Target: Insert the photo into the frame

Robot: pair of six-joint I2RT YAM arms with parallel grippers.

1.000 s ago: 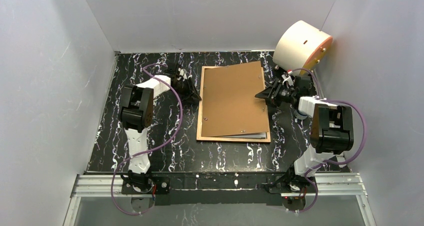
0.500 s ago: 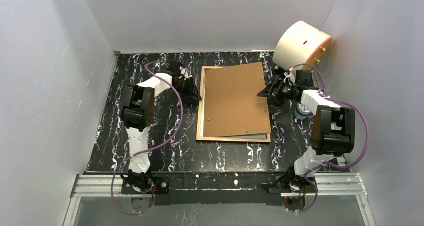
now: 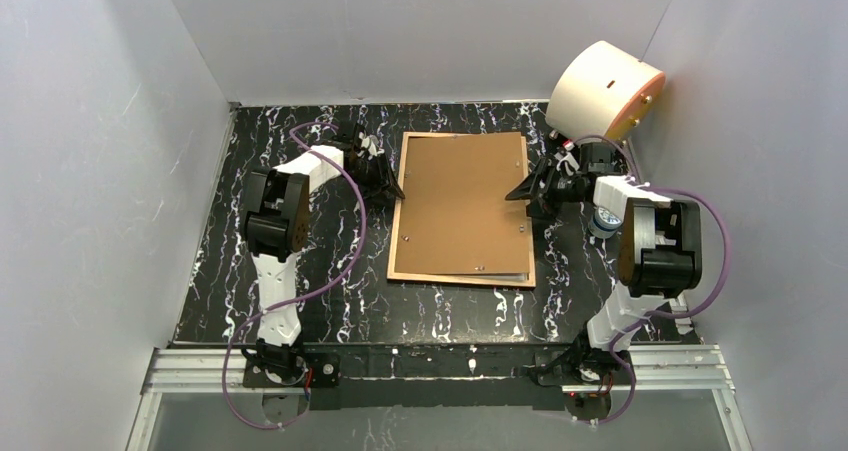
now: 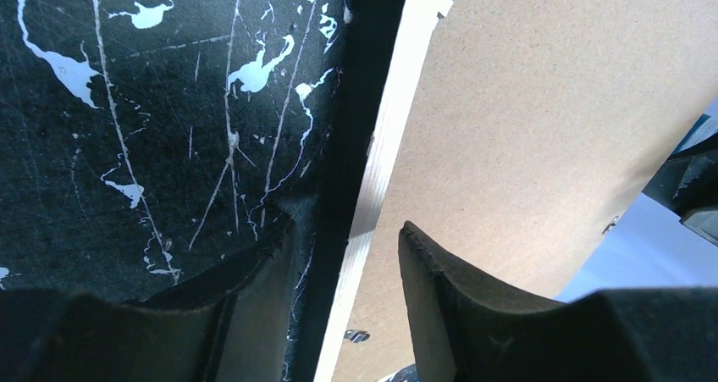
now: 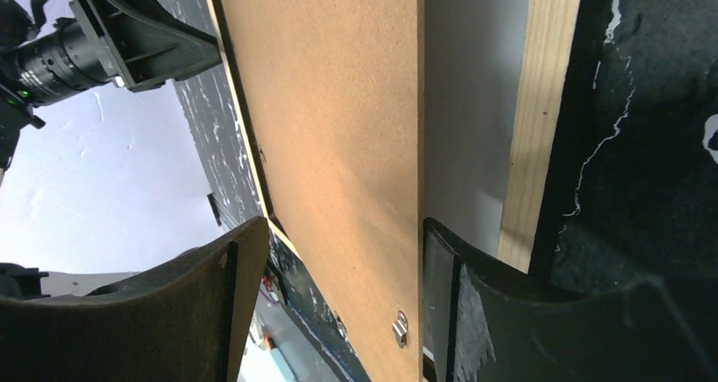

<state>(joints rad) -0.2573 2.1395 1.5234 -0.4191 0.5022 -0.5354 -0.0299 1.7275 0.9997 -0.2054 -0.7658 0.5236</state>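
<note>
Brown board (image 3: 462,201) lay tilted over the frame (image 3: 460,279), which rested on the black marbled table (image 3: 330,301). Photo (image 5: 474,102) sat in the frame beneath the board, with only a white strip showing beside the frame's right rail. Left gripper (image 4: 347,225) straddled the frame's left rail, jaws part open, a gap visible either side of the wood, holding nothing. Right gripper (image 5: 343,221) stood at the frame's right side, jaws wide, astride the board's edge; no grip observed. Contact between one pad and that edge could not be determined.
</note>
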